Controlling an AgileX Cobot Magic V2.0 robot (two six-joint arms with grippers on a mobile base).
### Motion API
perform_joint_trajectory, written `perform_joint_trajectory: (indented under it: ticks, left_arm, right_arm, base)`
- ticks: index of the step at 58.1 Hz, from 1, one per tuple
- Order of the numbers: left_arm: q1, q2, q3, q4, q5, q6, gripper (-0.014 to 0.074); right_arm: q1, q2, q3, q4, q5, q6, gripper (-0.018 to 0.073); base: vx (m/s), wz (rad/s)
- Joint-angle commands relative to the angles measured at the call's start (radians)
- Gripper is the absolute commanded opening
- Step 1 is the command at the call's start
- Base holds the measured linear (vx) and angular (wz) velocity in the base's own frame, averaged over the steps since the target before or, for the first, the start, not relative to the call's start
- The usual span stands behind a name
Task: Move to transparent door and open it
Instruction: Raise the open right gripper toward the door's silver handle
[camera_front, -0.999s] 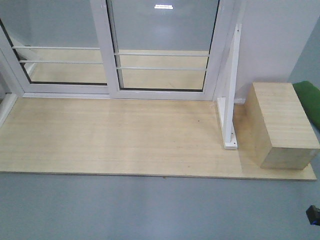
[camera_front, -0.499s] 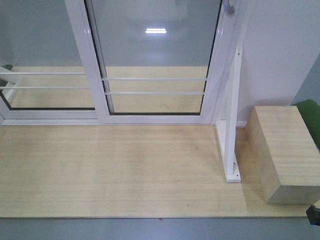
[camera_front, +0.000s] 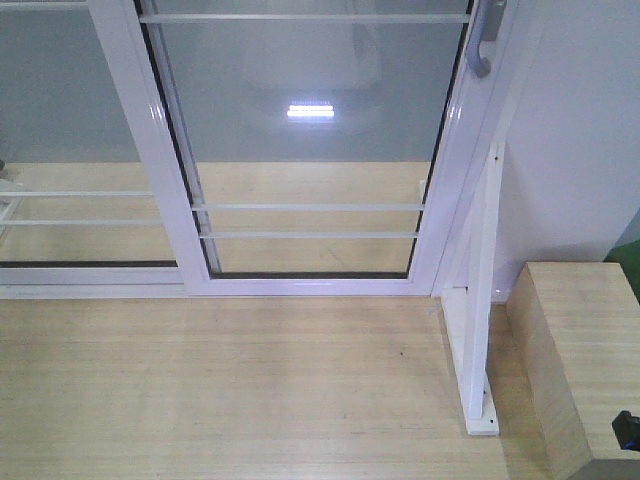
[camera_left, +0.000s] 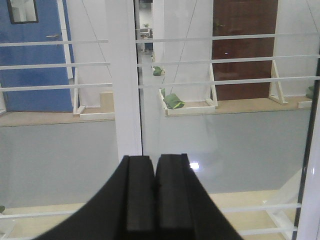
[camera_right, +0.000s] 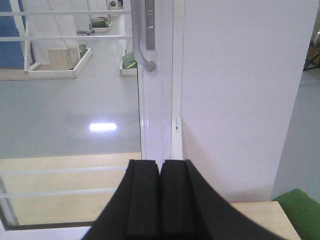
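- My left gripper (camera_left: 154, 195) is pinched closed and empty, facing the transparent door (camera_front: 310, 150) straight on.
- My right gripper (camera_right: 160, 200) is closed and empty too, sitting below the door's handle (camera_right: 143, 40) and not touching it.

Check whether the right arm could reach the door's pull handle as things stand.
No: the pull handle sits too far ahead of and above the shut right gripper, with nothing between them; I must drive closer first.
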Motion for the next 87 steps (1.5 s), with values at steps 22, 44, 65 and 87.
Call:
perform_joint_trajectory:
  ticks: [22, 44, 65, 87]
  left_arm:
    - [-0.002, -0.014, 0.015, -0.005, -0.085, -0.003, -0.0006]
    - [-0.002, -0.014, 0.015, -0.005, -0.085, -0.003, -0.0006]
    - [-0.002, -0.014, 0.015, -0.005, -0.085, -0.003, -0.0006]
    - [-0.005, 0.008, 0.015, -0.005, -0.094, -0.003, -0.0006]
  right_arm:
    - [-0.005, -0.015, 0.003, -0.004, -0.077, -0.007, -0.0009]
    - [-0.005, -0.015, 0.003, -0.004, -0.077, -0.007, -0.0009]
    - [-0.005, -0.015, 0.003, -0.004, -0.077, -0.007, -0.0009]
    - [-0.004, -0.003, 0.003, -0.004, -0.085, -0.007, -0.0009]
  base:
    - [0.30, 0.02]
    - [0.20, 0.00]
    - [0.13, -0.01]
    - [0.07, -0.02]
